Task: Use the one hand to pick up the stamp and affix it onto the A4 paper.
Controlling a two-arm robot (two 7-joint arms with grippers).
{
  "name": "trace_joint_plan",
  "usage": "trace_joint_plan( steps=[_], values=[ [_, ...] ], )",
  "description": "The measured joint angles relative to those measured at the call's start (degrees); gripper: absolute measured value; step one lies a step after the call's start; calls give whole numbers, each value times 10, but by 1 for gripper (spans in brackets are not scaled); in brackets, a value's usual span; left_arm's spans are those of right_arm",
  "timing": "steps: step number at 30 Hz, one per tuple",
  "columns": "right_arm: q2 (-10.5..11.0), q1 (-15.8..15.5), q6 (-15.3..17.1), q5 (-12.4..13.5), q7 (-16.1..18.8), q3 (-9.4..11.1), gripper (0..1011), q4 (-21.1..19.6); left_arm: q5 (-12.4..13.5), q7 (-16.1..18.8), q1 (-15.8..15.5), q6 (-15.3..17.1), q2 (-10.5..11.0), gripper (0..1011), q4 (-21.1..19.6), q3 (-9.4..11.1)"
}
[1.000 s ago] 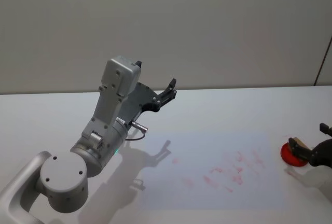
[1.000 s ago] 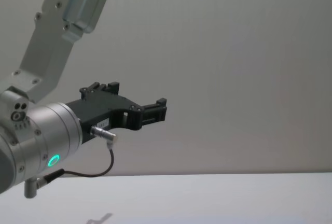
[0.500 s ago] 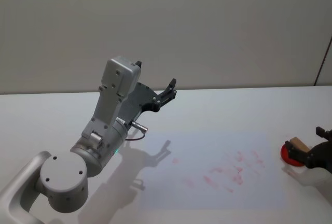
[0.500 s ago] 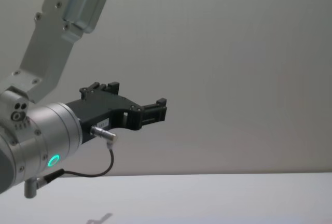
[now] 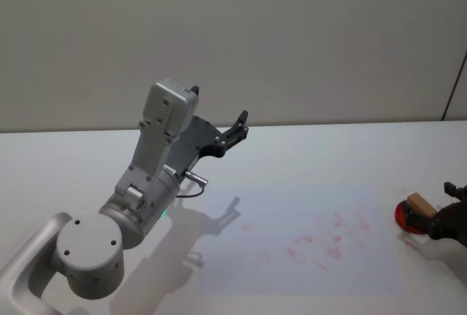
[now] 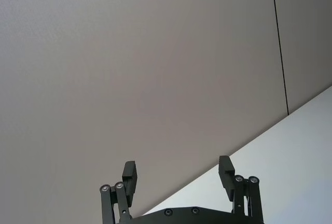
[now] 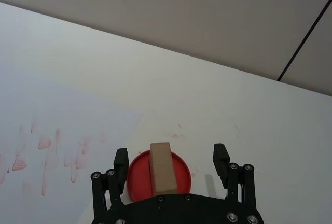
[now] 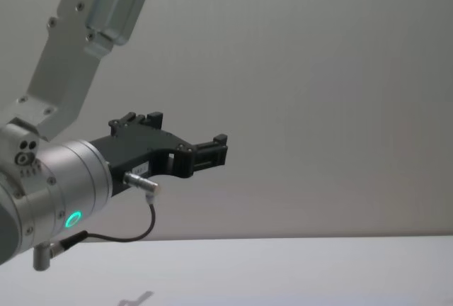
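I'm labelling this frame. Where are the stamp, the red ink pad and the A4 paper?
stamp (image 7: 162, 168), right wrist view, middle of its tan top.
red ink pad (image 7: 139, 175), right wrist view, bare red surface.
A4 paper (image 5: 292, 202), head view, unmarked far part.

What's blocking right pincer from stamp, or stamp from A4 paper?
Nothing visible. The stamp stands on the red ink pad inside the open right pincer; bare table runs to the A4 paper. Left pincer parked aloft.
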Motion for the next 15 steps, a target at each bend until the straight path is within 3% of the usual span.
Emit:
trace_joint_plan(
  steps=[15],
  values=[
    [-3,0,3,-15,2,-5,1001,6,0,0,0,0,0,1001,0,0]
  ],
)
